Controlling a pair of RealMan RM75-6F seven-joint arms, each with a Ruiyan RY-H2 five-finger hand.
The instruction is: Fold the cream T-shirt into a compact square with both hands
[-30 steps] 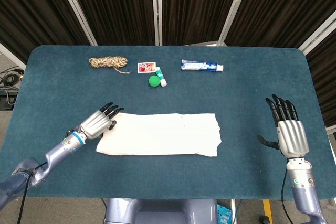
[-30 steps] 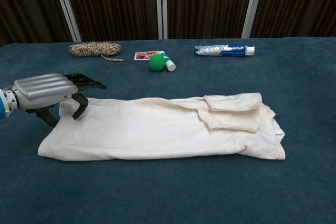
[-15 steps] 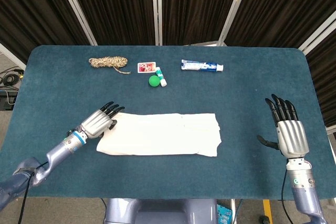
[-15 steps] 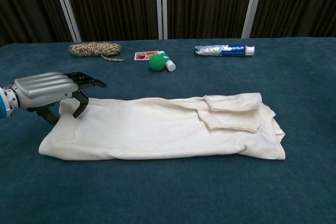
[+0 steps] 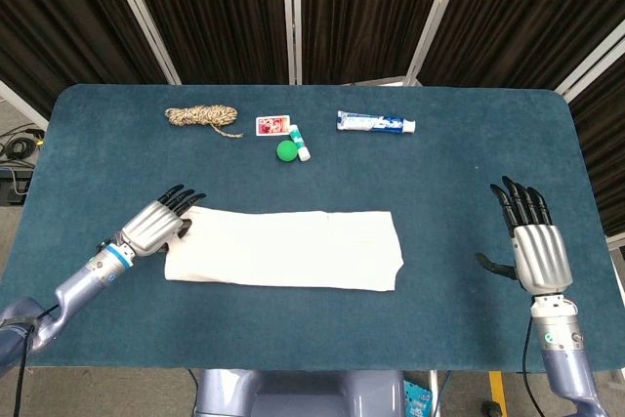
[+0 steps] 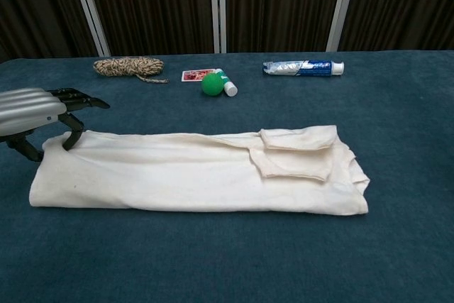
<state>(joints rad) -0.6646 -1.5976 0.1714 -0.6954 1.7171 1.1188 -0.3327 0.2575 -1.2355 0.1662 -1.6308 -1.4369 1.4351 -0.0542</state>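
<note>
Your left hand (image 5: 156, 226) is resting at the left end of the cream T-shirt (image 5: 283, 250), its dark fingertips (image 6: 73, 137) curling down onto the cloth's upper left corner; from the chest view you can see them touching the fabric, and they are actually pinching it. The T-shirt is lying as a long, narrow folded strip across the middle of the blue bench (image 5: 459, 173), stretching left to right, with a smaller folded flap (image 6: 296, 152) sitting on top near its right end. Along the far side of the bench, well apart from the shirt, a coil of rope (image 5: 202, 117) is lying furthest left, then a small red card (image 5: 272, 125), a green ball (image 5: 286, 150) touching a white tube with a green cap (image 5: 300, 142), and a blue-and-white toothpaste tube (image 5: 376, 123). Your right hand (image 5: 534, 246) is hovering near the bench's right edge, well away from the shirt, with fingers spread apart and pointing away from you, holding nothing.
</note>
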